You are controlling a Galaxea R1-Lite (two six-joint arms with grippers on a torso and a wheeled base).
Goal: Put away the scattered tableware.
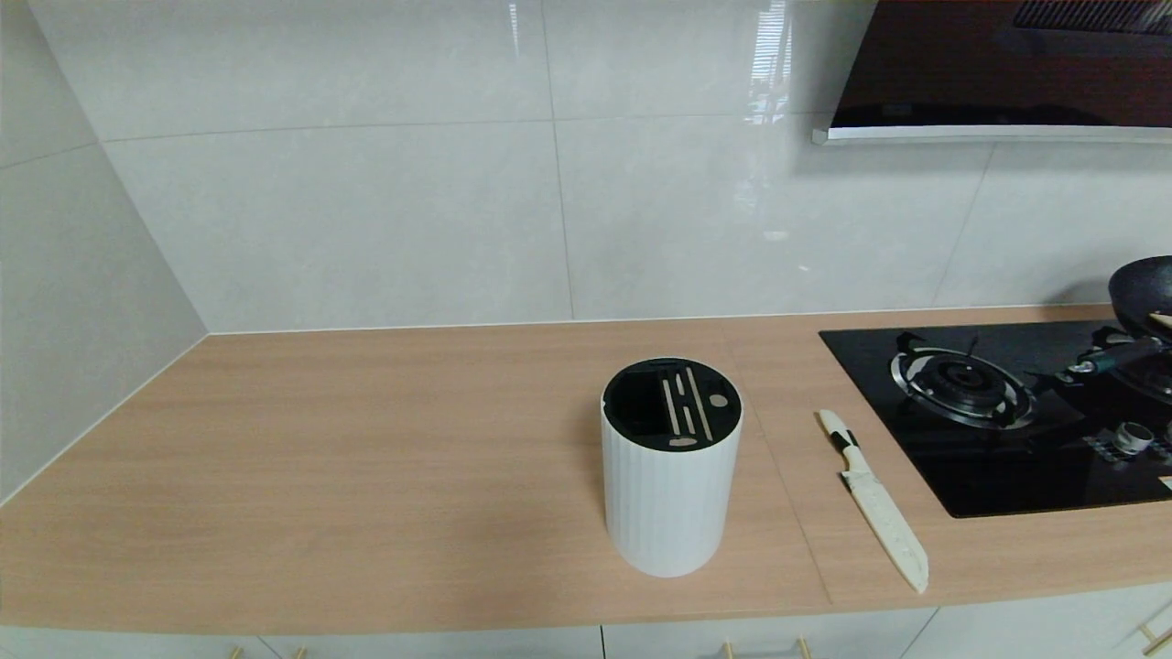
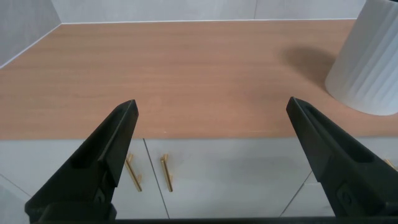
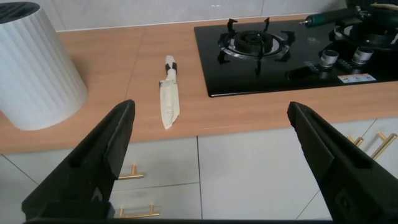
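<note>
We see a white ribbed knife holder (image 1: 671, 467) standing upright on the wooden desk (image 1: 366, 458), a little toward 4 o'clock from the middle of the head view. Its black top has several narrow slots and one larger opening. At the holder's 3 o'clock, apart from it, a knife (image 1: 874, 499) lies flat on the desk. It has a pale blade and a pale handle with a black band, the handle pointing toward 11 o'clock and the tip toward 5 o'clock, near the desk's front edge. Close beside the knife, again at 3 o'clock, a black gas hob (image 1: 998, 439) is set into the desk, and a dark pan (image 1: 1144, 293) sits over it at the view's 3 o'clock edge. A dark range hood (image 1: 998, 64) hangs on the tiled wall at 1 o'clock. In the left wrist view we find the left pincer (image 2: 211, 106) with its two dark fingers (image 2: 106, 155) spread wide. It is held out in front of the desk's front edge, facing white cabinet doors with brass handles (image 2: 165, 173), and the holder's ribbed wall stands farther off on the desk. In the right wrist view the right pincer (image 3: 210, 106) is likewise spread wide in front of the desk's edge, with the knife lying on the desk beyond it, between the holder and the hob.
</note>
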